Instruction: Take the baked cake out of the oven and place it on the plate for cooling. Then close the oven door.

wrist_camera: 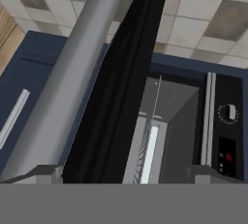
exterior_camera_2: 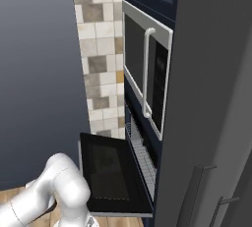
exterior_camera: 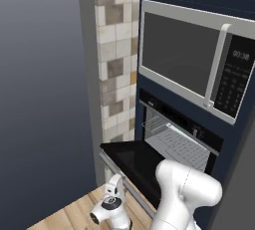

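Note:
The oven [exterior_camera: 182, 137] sits below the microwave with its oven door [exterior_camera: 134, 160] dropped flat and wide open. A bare wire rack [exterior_camera: 175, 143] shows inside. In the hand view I look up past the door's silver bar handle [wrist_camera: 72, 72] and black door edge [wrist_camera: 121, 87] into the cavity [wrist_camera: 167, 121], beside the control strip with a knob [wrist_camera: 228, 113]. My gripper [wrist_camera: 128, 173] is open, just under the handle, holding nothing. My wrist [exterior_camera: 110, 203] hangs low, in front of and below the door's front edge. The cake and the plate are out of view.
A silver-framed microwave [exterior_camera: 184, 55] hangs above the oven. A tiled wall [exterior_camera: 117, 50] stands to its left, above wooden floor [exterior_camera: 69, 216]. Navy cabinet fronts surround the oven, and a tall grey panel [exterior_camera_2: 211, 98] is on the right. The open door [exterior_camera_2: 106, 172] juts out over the floor.

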